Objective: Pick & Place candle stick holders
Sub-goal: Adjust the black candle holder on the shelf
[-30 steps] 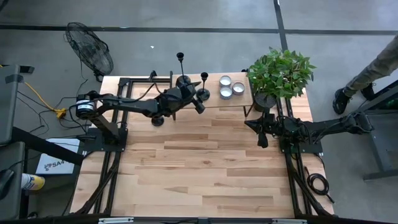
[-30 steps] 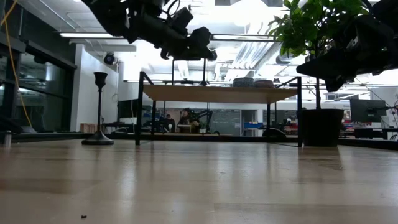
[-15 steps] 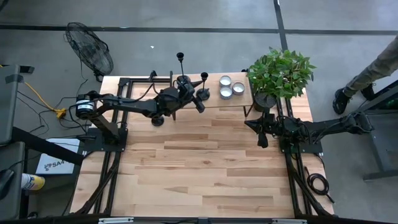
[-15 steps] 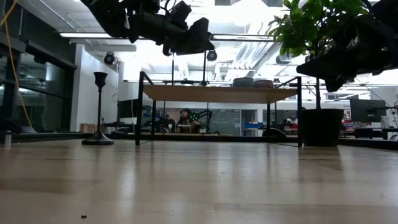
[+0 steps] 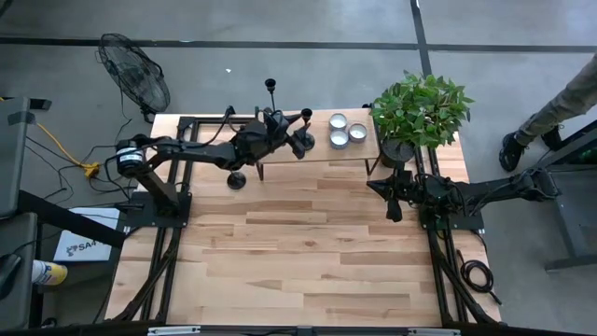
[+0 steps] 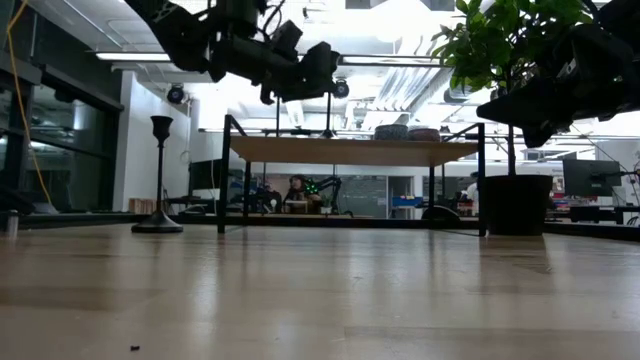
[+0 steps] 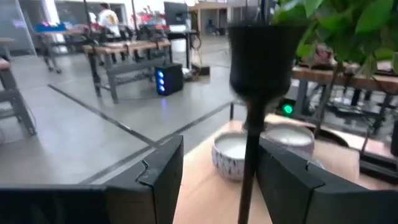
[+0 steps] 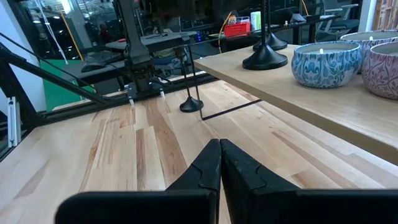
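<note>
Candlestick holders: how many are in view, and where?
3. One holder stands on the table, off the raised shelf's front left corner. Two stand on that shelf: a taller one at its back left, a shorter one nearer the candles, by the left gripper. None looks hidden.

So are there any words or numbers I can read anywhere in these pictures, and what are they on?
"SA": only these first letters can be read on the white printed sheet lying on the floor left of the light wooden table; the rest is too small and blurred to read surely.
Round blue-patterned candle tins: patterns only, no words.
Signs and screens in the room behind, in the low view: too blurred to read.
</note>
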Available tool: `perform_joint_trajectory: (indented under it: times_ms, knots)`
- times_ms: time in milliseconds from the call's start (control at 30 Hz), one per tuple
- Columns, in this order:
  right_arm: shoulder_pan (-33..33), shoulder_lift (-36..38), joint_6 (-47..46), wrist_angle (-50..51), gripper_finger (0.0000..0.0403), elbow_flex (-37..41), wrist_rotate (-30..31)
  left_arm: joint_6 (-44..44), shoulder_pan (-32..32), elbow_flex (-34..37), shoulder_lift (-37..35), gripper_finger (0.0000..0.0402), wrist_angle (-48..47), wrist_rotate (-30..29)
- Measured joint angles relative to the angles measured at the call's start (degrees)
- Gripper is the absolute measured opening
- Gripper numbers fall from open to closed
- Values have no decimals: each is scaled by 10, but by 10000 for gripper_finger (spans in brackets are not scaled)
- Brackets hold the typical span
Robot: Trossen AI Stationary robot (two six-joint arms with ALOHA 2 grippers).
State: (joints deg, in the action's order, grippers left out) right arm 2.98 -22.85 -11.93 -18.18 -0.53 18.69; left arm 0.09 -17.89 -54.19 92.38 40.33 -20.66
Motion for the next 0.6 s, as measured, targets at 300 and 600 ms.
perform_joint_trajectory:
  times_ms: [300, 600]
  knots:
    - [0, 0, 0, 0, 2, 0, 0, -6, -5, 0, 1, 181, 2, 49]
    - [0, 0, 0, 0, 3, 0, 0, -8, -5, 0, 1, 112, 2, 56]
